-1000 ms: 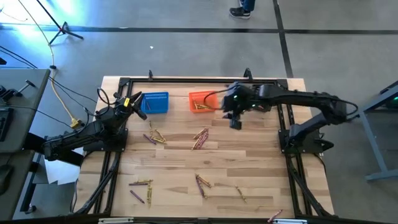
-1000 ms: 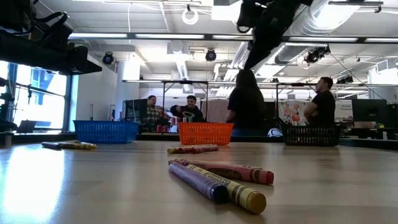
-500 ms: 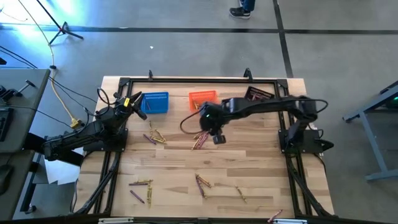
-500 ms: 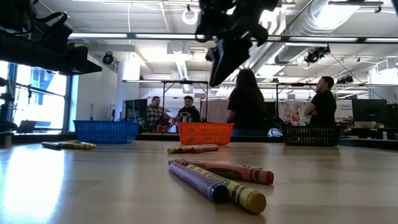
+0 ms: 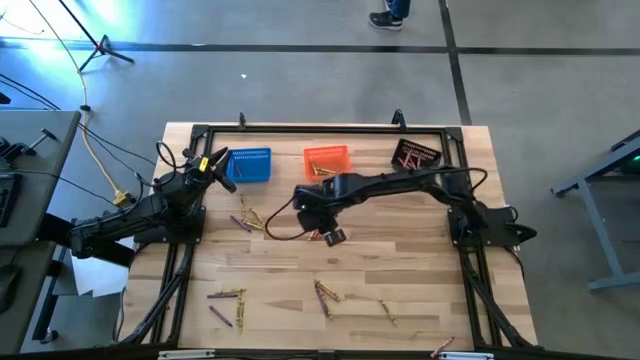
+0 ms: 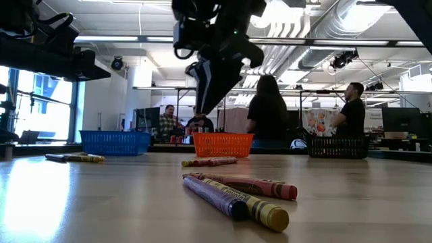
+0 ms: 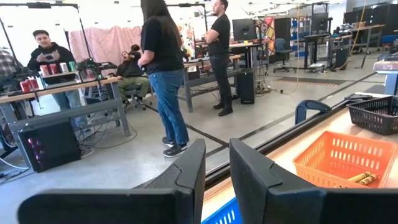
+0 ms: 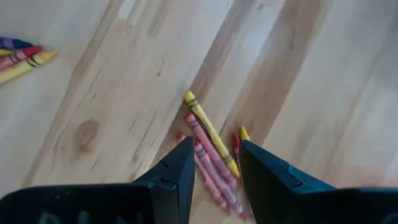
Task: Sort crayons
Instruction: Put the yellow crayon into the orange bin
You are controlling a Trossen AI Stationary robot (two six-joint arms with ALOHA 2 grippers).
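Crayons lie in small groups on the wooden table. One group of yellow and pink crayons [image 8: 210,144] lies flat near the table's middle, and my right gripper [image 8: 216,163] hangs open just above it, pointing steeply down, clear of the table [image 6: 204,101]. In the high view the gripper [image 5: 333,235] covers most of this group. Other crayons lie at the left [image 5: 250,220], near left [image 5: 228,295] and near middle [image 5: 325,295]. My left gripper [image 5: 222,163] waits, open and holding nothing, at the far left beside the blue basket [image 5: 250,165].
Along the far edge stand the blue basket, an orange basket [image 5: 326,160] with yellow crayons in it, and a black basket [image 5: 416,155]. A black frame [image 5: 300,128] rims the table. People stand and sit in the room beyond [image 6: 268,111].
My right gripper has swung from beside the orange basket toward the table's near and left side, sinking and rolling as it went. It now hangs over the middle group of crayons. The crayons and the left arm have kept still.
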